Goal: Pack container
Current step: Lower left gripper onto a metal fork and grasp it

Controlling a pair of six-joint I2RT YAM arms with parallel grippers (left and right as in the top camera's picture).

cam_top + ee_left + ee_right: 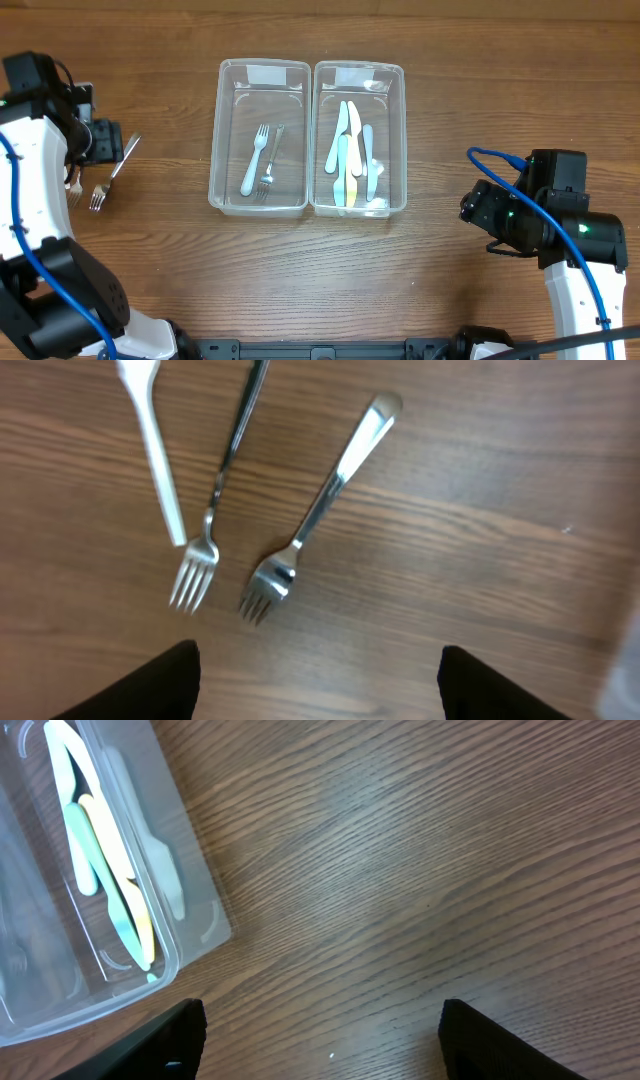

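Note:
Two clear plastic containers stand side by side mid-table. The left container (pixel 215 150) holds a white plastic fork (pixel 254 160) and a metal fork (pixel 270 165). The right container (pixel 402 140) holds several plastic knives (pixel 348 155), also seen in the right wrist view (pixel 105 870). At the far left, loose forks lie on the wood: a metal fork (pixel 112 175) (pixel 315 520), a thinner metal fork (pixel 215 510) and a white plastic utensil (pixel 155 455). My left gripper (pixel 108 142) (pixel 318 685) hovers open above them, holding nothing. My right gripper (pixel 475 205) (pixel 320 1040) is open and empty, right of the containers.
The right container's corner (pixel 190 935) shows at the left of the right wrist view. Bare wood lies under the right gripper. Blue cables run along both arms.

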